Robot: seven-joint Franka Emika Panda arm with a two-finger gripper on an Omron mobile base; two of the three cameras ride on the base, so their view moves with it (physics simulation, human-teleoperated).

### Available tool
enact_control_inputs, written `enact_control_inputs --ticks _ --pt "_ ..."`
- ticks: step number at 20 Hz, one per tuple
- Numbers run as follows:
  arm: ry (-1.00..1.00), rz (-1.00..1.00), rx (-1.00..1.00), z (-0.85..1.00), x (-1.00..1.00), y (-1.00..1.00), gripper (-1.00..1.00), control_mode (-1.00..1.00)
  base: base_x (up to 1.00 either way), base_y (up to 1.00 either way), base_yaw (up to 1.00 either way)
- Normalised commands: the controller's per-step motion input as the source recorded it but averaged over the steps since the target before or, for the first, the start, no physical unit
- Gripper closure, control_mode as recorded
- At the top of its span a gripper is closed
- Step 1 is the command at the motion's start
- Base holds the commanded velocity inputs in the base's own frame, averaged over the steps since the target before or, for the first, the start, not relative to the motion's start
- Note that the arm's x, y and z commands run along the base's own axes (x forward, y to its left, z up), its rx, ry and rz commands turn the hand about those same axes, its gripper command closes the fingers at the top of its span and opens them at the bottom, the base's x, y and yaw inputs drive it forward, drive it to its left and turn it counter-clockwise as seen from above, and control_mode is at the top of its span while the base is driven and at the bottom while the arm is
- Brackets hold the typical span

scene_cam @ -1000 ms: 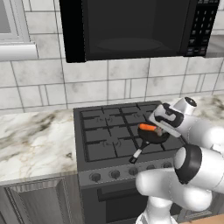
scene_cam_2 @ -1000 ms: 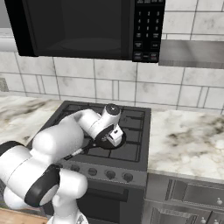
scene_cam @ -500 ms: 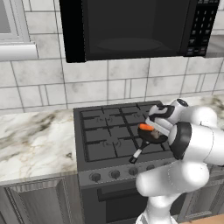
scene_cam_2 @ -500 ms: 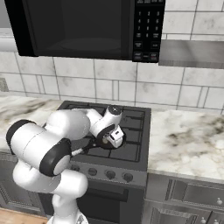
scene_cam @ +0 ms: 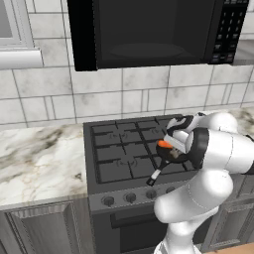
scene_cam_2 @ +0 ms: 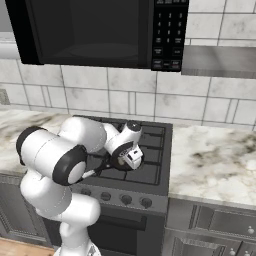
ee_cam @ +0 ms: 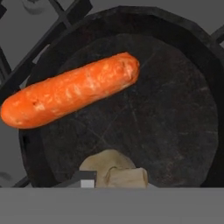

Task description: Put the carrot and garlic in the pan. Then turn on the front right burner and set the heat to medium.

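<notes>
The black pan (ee_cam: 175, 113) sits on the stove's front right burner, with its thin handle (scene_cam: 155, 175) pointing toward the front edge. The orange carrot (ee_cam: 70, 92) lies inside the pan, its thick end over the rim; it shows as an orange spot (scene_cam: 164, 145) in the left base view. My gripper (scene_cam: 174, 143) hovers just above the pan (scene_cam_2: 116, 161), pointing down into it. The pale garlic (ee_cam: 113, 169) sits between my fingertips at the bottom of the hand view, close above the pan floor. The burner itself is hidden under the pan.
The black gas stove (scene_cam: 119, 149) has grate bars across its top and a row of knobs (scene_cam: 130, 197) along its front panel. Marble counters lie to the left (scene_cam: 39, 158) and right (scene_cam_2: 215, 150). A dark microwave (scene_cam: 149, 30) hangs above.
The hand has dropped lower and slightly left, closer to the pan, still carrying the garlic. The elbow has swung upward. The carrot and pan have not moved.
</notes>
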Motion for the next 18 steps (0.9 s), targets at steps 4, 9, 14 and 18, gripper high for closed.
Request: enact_control_inputs --ticks 4,9,14,18 --pt "0.00 0.00 0.00 -0.19 0.00 0.00 -1.00 -1.00 0.00 0.00 0.00" --pt "0.00 0.00 0.00 -0.06 -0.02 0.00 -1.00 -1.00 0.00 0.00 0.00" --pt "-0.08 0.01 0.00 0.03 -0.12 0.00 -1.00 -1.00 0.00 0.00 0.00" --pt "-0.12 0.01 0.00 0.24 -0.13 0.00 -1.00 -1.00 0.00 0.00 0.00"
